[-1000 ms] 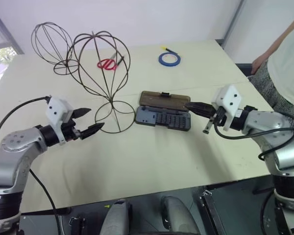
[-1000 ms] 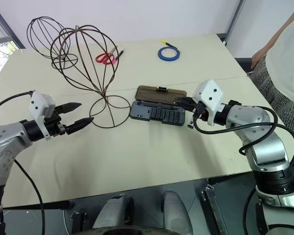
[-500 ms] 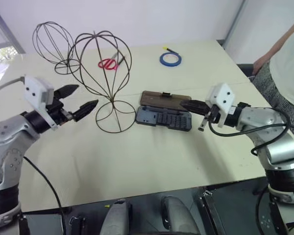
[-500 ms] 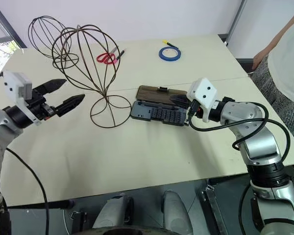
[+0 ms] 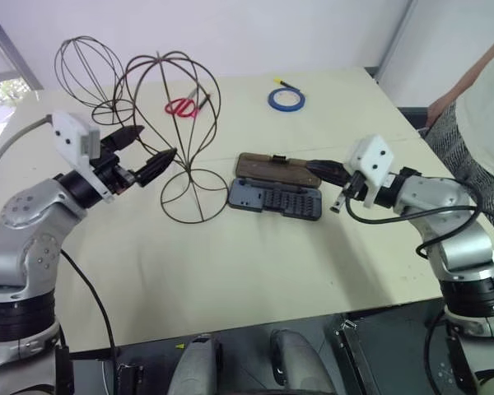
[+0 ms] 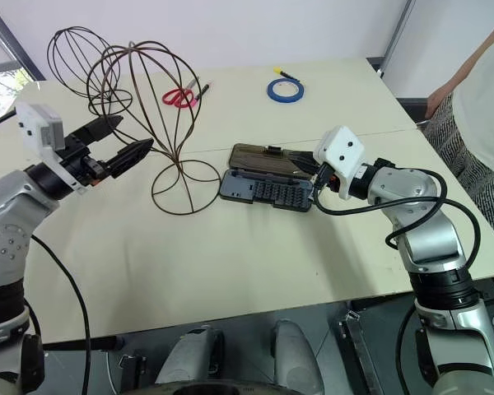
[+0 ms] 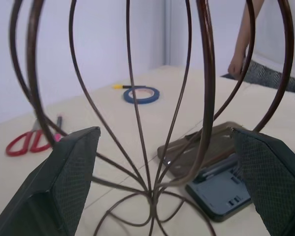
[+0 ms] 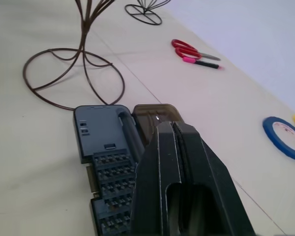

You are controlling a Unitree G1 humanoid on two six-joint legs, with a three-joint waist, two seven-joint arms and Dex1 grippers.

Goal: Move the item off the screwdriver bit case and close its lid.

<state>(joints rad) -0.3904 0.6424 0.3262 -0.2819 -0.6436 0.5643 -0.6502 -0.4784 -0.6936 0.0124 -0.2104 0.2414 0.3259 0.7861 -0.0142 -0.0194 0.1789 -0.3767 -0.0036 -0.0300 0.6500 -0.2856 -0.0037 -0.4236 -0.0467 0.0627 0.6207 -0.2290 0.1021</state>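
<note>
Out on the left, the left tool hung wide open at the cage of the item, the tall wire frame, its fingers spread either side of the wires but not yet closed on them. That frame stood with its ring base on the bench, just beside the left end of the screwdriver bit case; whether ring and case touched I could not tell. The case lay open, its smoky lid folded back flat behind the tray. On the right, the right tool was pinched shut and empty, poised at the lid's right end. By my reading, moving the frame was next: the left tool needed to close on it and move it away from the case, before the lid could be closed. No brand or writing could be read.
</note>
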